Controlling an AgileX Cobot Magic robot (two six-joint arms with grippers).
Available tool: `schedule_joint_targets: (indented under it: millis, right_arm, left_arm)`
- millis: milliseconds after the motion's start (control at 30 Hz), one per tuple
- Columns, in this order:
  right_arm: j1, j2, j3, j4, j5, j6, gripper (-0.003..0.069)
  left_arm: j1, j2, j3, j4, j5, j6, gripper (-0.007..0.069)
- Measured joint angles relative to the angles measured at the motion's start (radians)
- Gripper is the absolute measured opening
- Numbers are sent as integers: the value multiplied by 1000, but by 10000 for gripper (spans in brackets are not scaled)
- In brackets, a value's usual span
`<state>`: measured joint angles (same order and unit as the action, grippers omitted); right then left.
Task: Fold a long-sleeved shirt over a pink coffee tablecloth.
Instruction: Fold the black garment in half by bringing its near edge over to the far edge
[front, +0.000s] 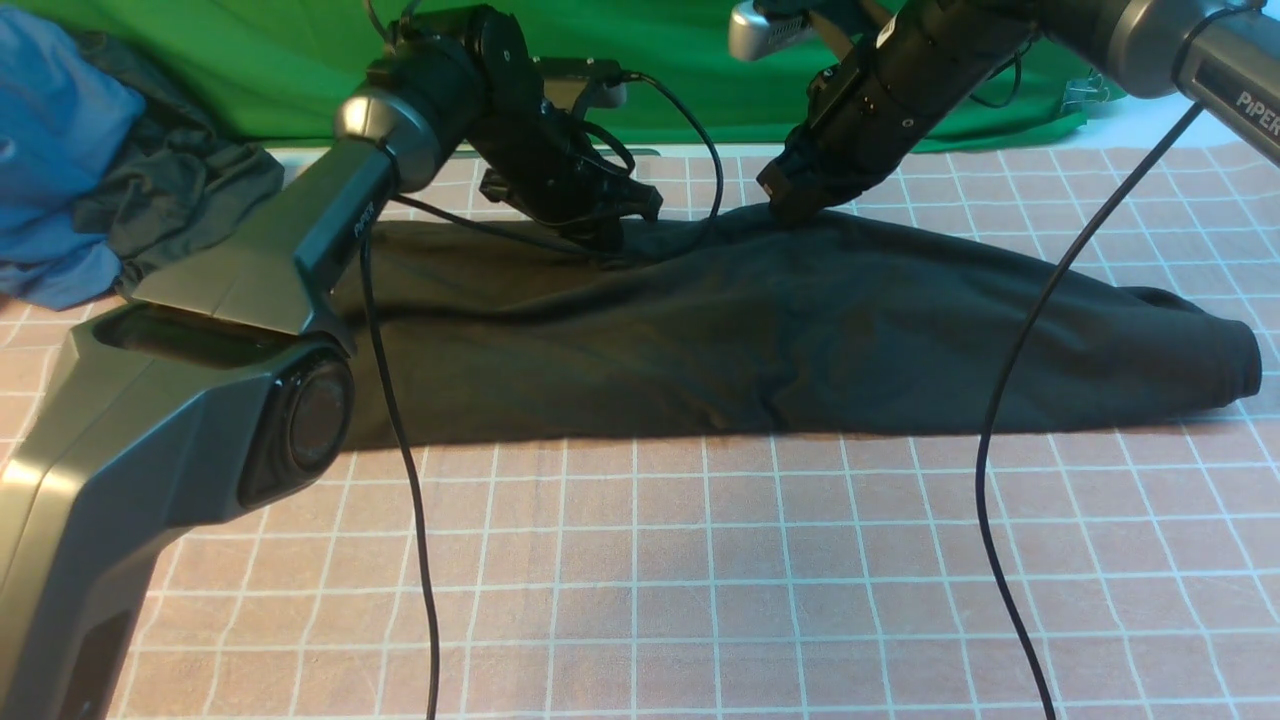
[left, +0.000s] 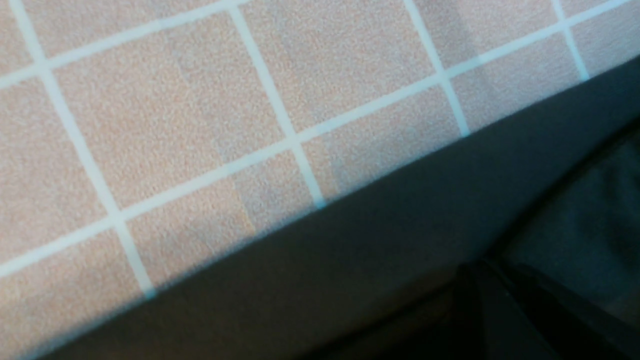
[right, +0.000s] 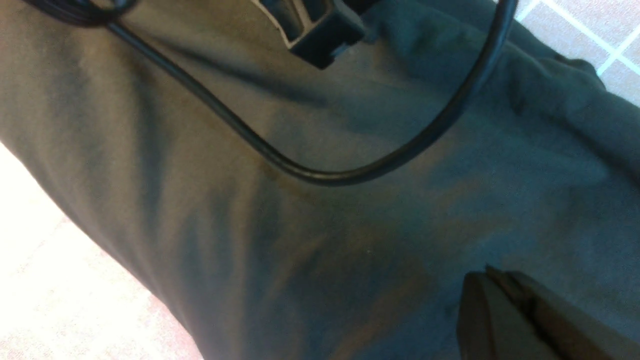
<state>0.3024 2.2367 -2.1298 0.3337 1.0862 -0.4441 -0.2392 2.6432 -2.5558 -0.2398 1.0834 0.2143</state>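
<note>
The long-sleeved shirt lies as a long dark band across the pink coffee tablecloth, with one end at the right. My left gripper is down on the shirt's far edge, jaws shut with dark cloth pinched at the tips. The shirt meets the tablecloth just beyond them. To its right, my right gripper is shut on the far edge, where the cloth rises to a small peak. Its closed tips rest in the shirt.
A blue cloth bunched with a smaller dark garment sits at the back left. Green fabric hangs behind the table. Black cables drape from both arms over the shirt and the cloth in front; one loops across the shirt.
</note>
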Motion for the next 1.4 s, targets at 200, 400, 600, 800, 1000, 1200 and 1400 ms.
schedule_joint_targets:
  millis: [200, 400, 600, 800, 1000, 1200, 1400]
  right_arm:
    - [0, 0, 0, 0, 0, -1, 36]
    - [0, 0, 0, 0, -1, -1, 36]
    - [0, 0, 0, 0, -8, -1, 36]
    - [0, 0, 0, 0, -15, -1, 36]
    - [0, 0, 0, 1, -18, -1, 36]
    - [-7, 0, 0, -36, 13, 15, 36]
    - [-57, -65, 0, -65, 100, 58, 36]
  left_arm:
    - [0, 1, -20, 41, -48, 7, 13]
    - [0, 1, -21, 58, -100, 7, 13]
    - [0, 1, -21, 66, -166, 32, 13]
    - [0, 1, -21, 73, -199, 40, 15]
    - [-1, -11, -21, 117, -232, -7, 91]
    - [-12, -110, -21, 306, -100, -268, 230]
    - [-1, -238, -22, 350, 110, -305, 122]
